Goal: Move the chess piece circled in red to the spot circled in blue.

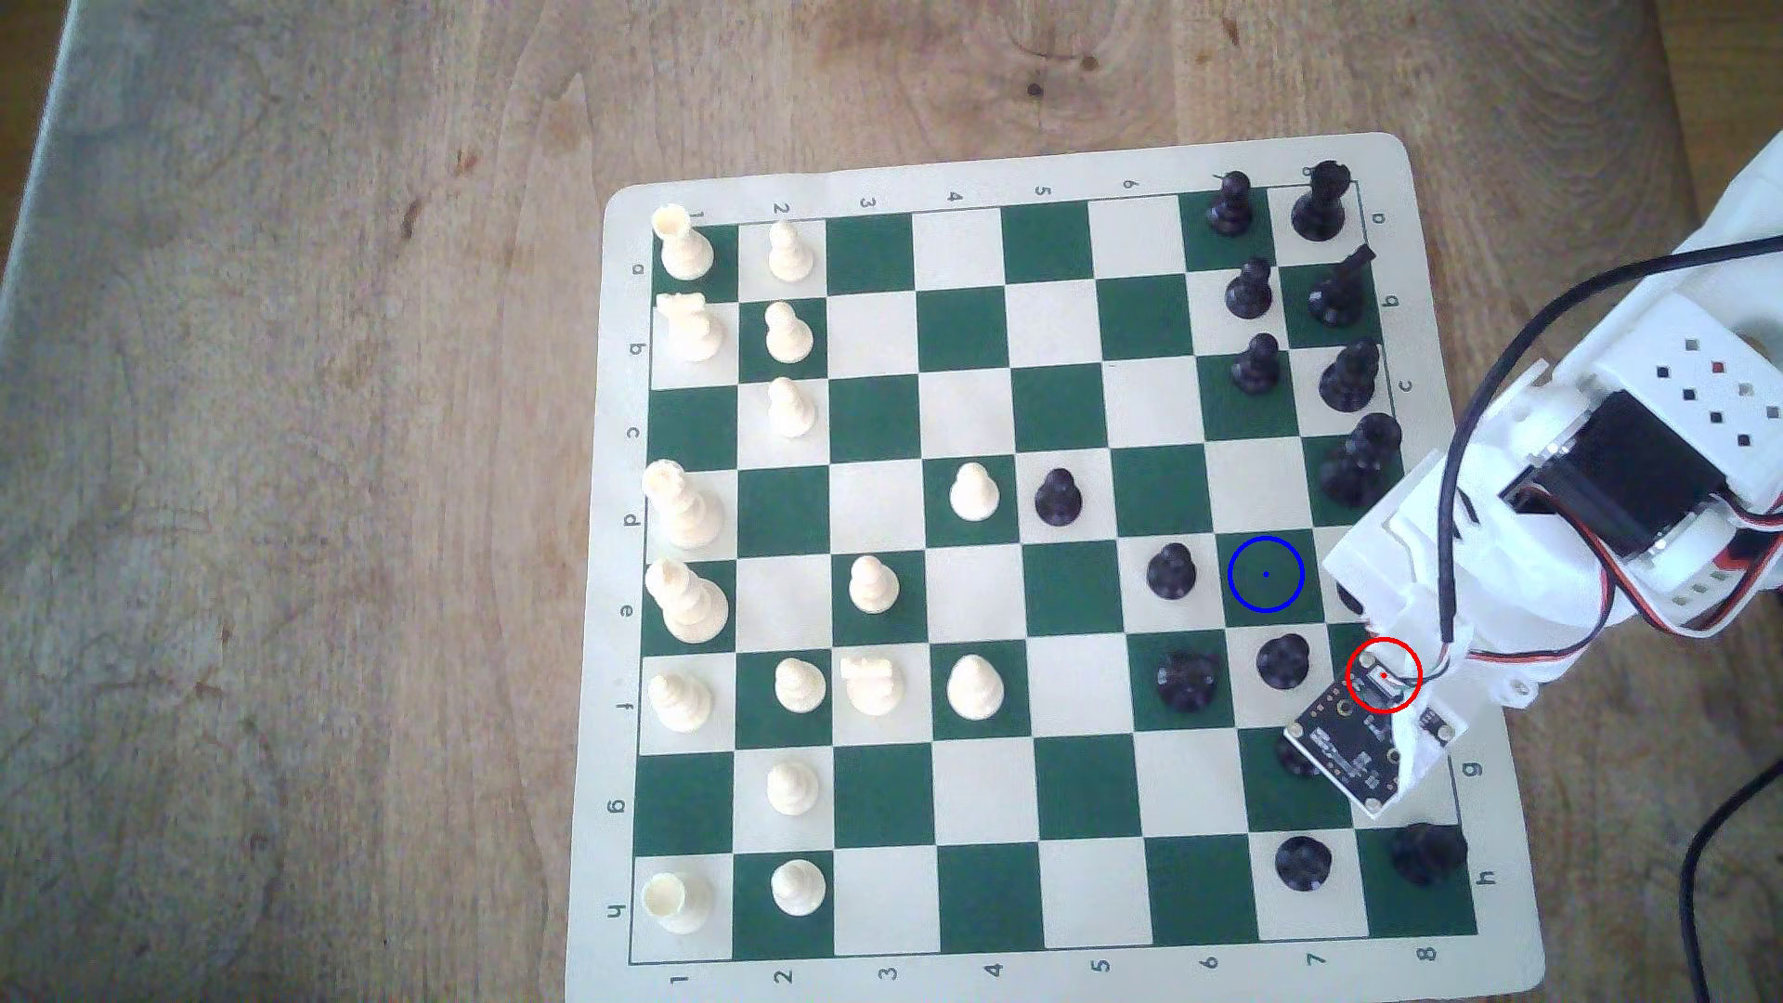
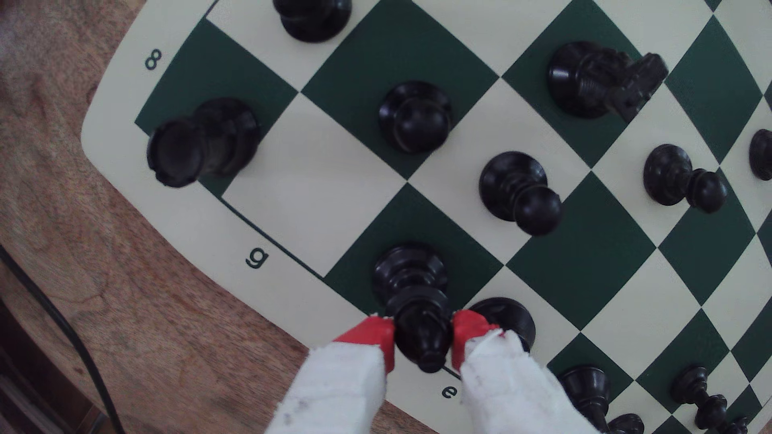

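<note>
Pincer [image 2: 422,334] clamped narrow on chess piece [image 2: 411,300], standing on green edge square between letters g and e. Risk: clipping neighbouring black piece [image 2: 507,319] during lift, or toppling pawn [image 1: 1283,662] near blue-ringed spot [image 1: 1266,575].

The spot [image 1: 1266,574] is bare. In the exterior view black pawns crowd it: one [image 1: 1171,572] just beside at nine o'clock, another [image 1: 1283,662] at six o'clock. The square at twelve o'clock lies free; the arm [image 1: 1544,540] looms at three o'clock.
</note>
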